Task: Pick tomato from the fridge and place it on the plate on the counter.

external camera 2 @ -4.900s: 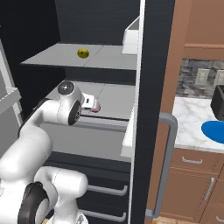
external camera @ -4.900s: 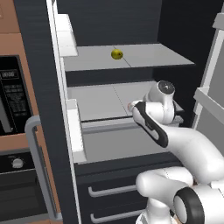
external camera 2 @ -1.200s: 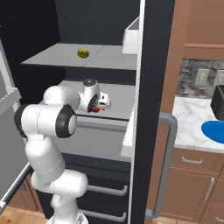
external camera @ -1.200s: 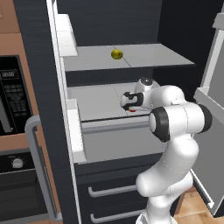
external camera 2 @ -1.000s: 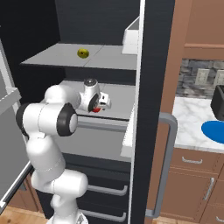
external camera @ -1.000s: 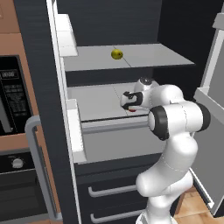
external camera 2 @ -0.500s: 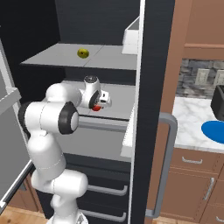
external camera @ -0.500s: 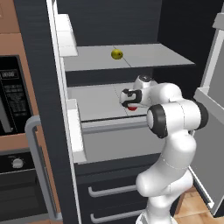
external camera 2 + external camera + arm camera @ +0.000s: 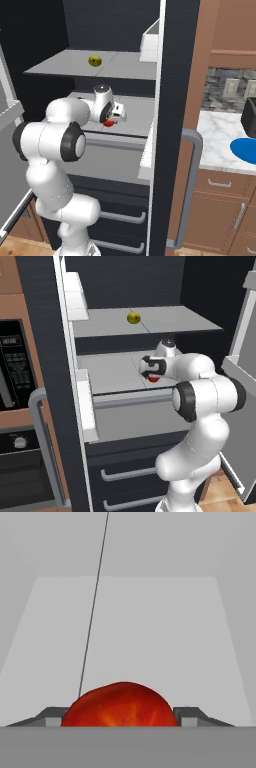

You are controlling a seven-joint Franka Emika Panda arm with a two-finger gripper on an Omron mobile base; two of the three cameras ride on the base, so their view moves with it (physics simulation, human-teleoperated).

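No writing here can be read. The oven's control panel [image 9: 11,342] at the left carries a few pale marks, too small and blurred to make out, and nothing else bears a label, brand or number.

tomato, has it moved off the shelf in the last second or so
No. The tomato, between the gripper fingers, sits at about the same spot against the fridge shelf front edge.

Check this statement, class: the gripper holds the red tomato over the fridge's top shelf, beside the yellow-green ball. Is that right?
Not quite. The gripper holds the tomato on the fridge's middle shelf; the yellow-green ball sits alone on the shelf above. The left base view shows this.
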